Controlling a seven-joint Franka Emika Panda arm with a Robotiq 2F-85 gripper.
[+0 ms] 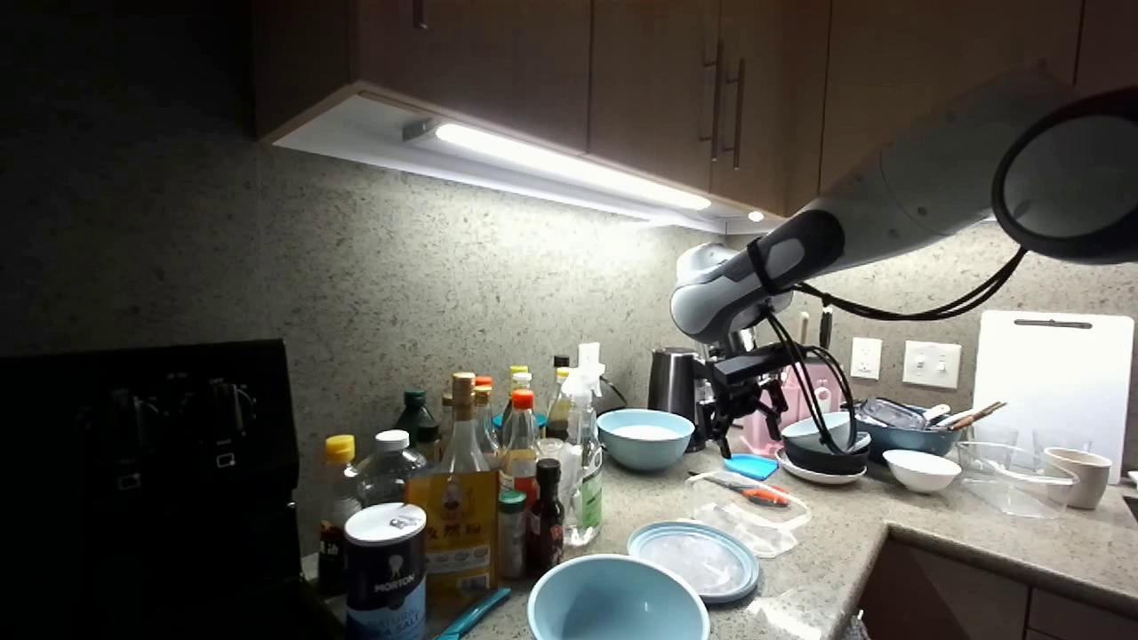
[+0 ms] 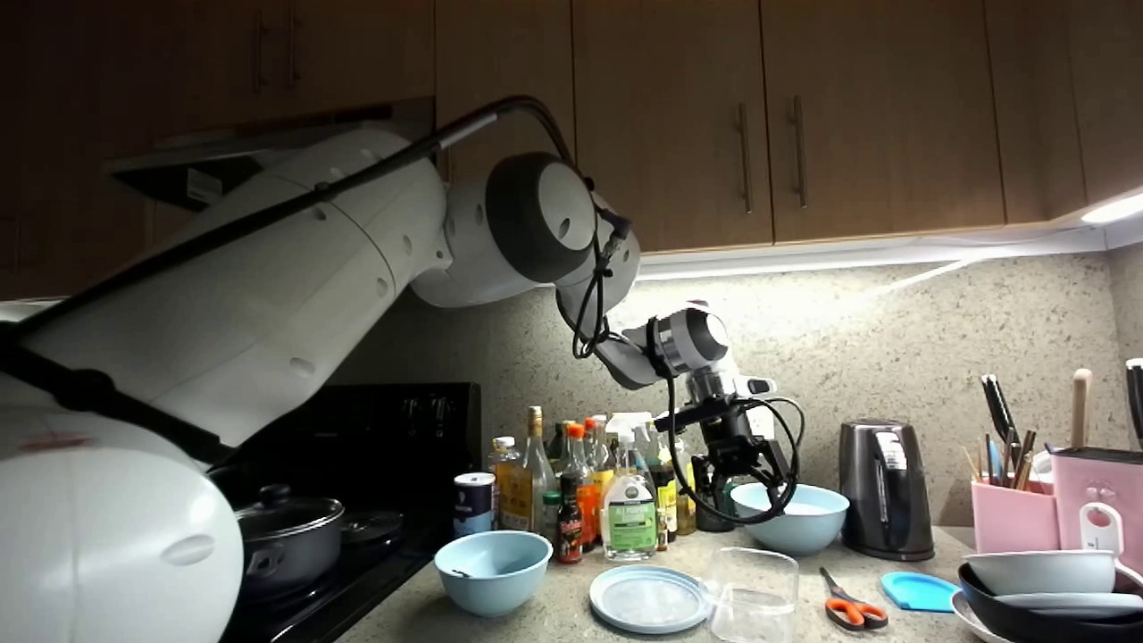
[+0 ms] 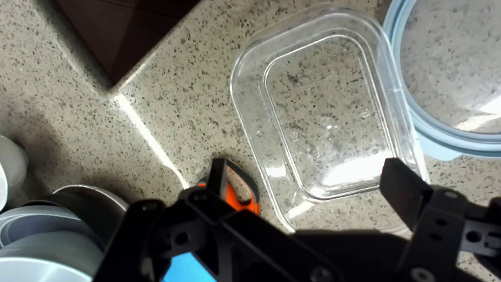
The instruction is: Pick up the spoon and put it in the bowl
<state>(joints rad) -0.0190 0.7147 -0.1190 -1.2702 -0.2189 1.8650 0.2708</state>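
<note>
The wide pale teal-blue bowl (image 1: 613,604) stands at the front of the counter in an exterior view, cut off by the lower edge. It also shows in an exterior view (image 2: 494,576) with a small dark mark on its inner wall, too small to identify. No spoon can be made out for certain. A teal handle (image 1: 476,613) lies beside the bowl; I cannot tell what tool it is. My gripper (image 1: 747,428) is open and empty above the counter, away from the bowl. In the wrist view its fingertips (image 3: 305,176) are wide apart, over a clear container and scissors.
Clear container (image 3: 317,105) touches a round blue lid (image 3: 434,133). Orange scissors (image 2: 853,612) and a blue pan-shaped piece (image 2: 920,591) lie nearby. Another blue bowl (image 1: 645,440) stands near the kettle (image 1: 673,382). Bottles (image 2: 629,518) line the wall. Stacked bowls (image 1: 822,444) stand at right.
</note>
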